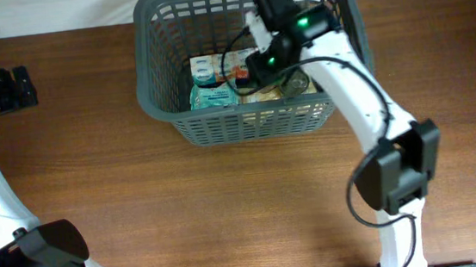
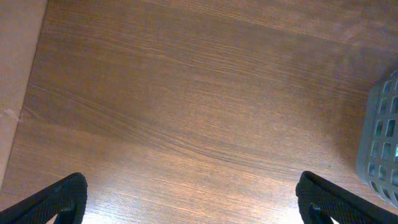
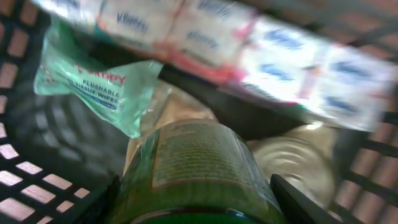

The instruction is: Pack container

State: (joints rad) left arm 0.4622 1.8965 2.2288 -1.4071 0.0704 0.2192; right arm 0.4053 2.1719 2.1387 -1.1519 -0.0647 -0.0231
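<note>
The right pincer [image 3: 195,182] reached down inside the container [image 1: 246,126], near its right-hand half, with the rim and walls of the container all around it. Its two fingers [image 3: 104,200] lay against opposite sides of a green-labelled jar [image 3: 199,158], clasping it. The jar hung low in the container, above the things already packed there.

The container stood at the far middle of the wooden bench [image 1: 228,212]. It was a large dark grey plastic basket, rectangular with rounded corners, a thick rim and walls cut into a lattice of slots.

Inside, a pale green pack of flushable wipes [image 3: 93,87] lay toward the left. A white and blue multipack of tissues [image 3: 261,56] lay along the far side, blurred in the wrist view. A metal tin can [image 3: 301,168] lay just beside the jar on its right.

The left pincer [image 2: 191,182] hung over bare bench at the far left, well apart from the container. Its fingers were spread wide and held nothing. Only a corner of the lattice wall showed at the right edge of its wrist view.
</note>
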